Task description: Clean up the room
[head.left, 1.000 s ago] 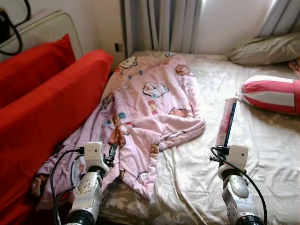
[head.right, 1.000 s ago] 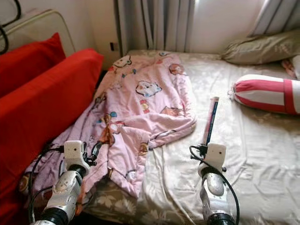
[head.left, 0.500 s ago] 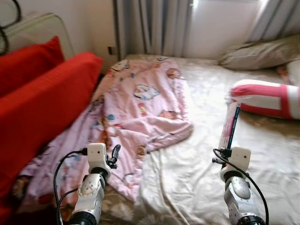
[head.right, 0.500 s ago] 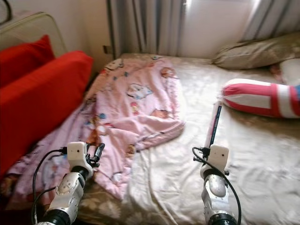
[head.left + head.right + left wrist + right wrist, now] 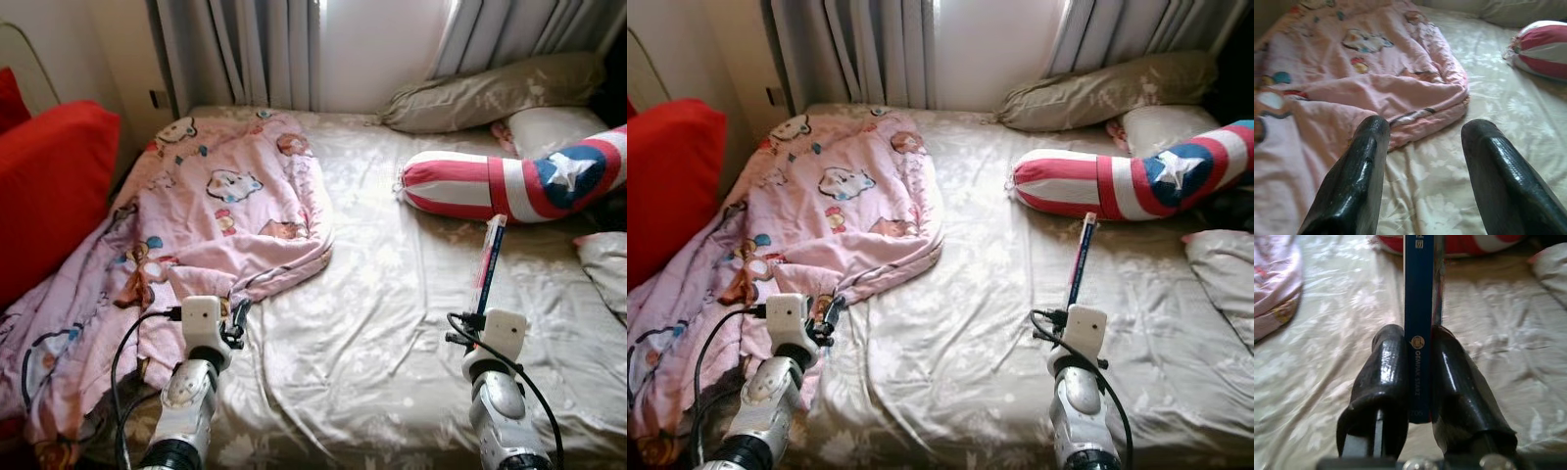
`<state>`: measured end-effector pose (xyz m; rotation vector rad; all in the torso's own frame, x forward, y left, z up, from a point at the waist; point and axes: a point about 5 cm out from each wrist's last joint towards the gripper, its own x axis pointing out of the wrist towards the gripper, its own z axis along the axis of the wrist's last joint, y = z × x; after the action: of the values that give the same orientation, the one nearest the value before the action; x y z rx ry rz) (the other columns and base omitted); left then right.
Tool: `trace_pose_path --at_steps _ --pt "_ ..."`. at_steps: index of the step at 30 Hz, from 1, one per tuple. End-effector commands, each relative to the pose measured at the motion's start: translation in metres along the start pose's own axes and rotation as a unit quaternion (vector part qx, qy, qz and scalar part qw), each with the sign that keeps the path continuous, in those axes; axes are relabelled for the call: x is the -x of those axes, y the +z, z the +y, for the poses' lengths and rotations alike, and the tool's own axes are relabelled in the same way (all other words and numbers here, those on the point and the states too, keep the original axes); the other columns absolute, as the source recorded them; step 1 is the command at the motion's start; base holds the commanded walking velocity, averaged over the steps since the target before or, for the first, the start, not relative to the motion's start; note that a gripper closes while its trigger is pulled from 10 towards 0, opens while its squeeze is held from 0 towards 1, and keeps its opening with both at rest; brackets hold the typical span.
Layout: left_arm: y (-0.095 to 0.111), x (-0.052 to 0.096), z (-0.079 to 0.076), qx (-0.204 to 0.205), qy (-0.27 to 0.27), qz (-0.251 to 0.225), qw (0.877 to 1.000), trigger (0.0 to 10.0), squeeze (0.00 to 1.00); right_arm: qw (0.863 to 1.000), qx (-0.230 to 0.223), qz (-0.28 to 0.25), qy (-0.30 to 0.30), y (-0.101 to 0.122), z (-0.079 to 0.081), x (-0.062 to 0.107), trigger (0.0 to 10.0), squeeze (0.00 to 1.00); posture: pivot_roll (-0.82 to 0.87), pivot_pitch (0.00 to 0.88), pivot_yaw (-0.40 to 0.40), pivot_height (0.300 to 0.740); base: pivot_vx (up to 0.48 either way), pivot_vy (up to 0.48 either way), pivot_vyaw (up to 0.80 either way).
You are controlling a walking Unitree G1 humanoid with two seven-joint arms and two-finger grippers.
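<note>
Right jaws: I've got them clenched on a thin blue-spined book, one black finger pressed to each cover, the spine facing my wrist camera.

Right gripper: I'm holding it well above the bed, right of centre, with the book pointing forward out of it, nearly level, toward the pillows.

Book position: its far edge reaches out toward the red, white and blue star-print bolster pillow but I can see it stops short, apart from it.

Left jaws: released, nothing between them; the two black fingers stand well apart in my wrist view.

Left gripper: I have it hovering by the near edge of the pink cartoon-print blanket, just over the fold where blanket meets sheet.

Blanket: it's spread crumpled over the left half of the bed, its near end trailing off the left side.

Bed: a beige floral sheet, wrinkled, covers the mattress in front of me.

Bolster: lying across the far right of the bed, curved.

Head of bed: an olive-grey pillow against the wall, a paler pillow just behind the bolster.

Right edge: corner of another pale pillow.

Left side: a red sofa cushion beside the bed.

Far wall: grey curtains.
</note>
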<state>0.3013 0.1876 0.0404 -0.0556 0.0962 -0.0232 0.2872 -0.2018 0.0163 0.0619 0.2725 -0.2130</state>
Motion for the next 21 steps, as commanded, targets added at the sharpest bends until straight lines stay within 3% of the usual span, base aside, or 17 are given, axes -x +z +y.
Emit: trace_pose_path --at_steps 1,21 --pt "-0.0025 0.0005 -0.0050 0.006 -0.006 0.005 1.000 10.0 0.00 1.000 0.008 -0.025 0.002 0.0126 -0.0016 -0.0049 10.0 0.00 0.05 0.043 -0.036 0.740 0.000 -0.289 0.00" --pt "-0.0022 0.0001 -0.0065 0.005 -0.012 0.005 1.000 10.0 0.00 0.999 0.015 -0.031 0.004 0.0126 0.0004 -0.0040 10.0 0.00 0.05 0.046 -0.031 0.740 0.000 -0.286 0.00"
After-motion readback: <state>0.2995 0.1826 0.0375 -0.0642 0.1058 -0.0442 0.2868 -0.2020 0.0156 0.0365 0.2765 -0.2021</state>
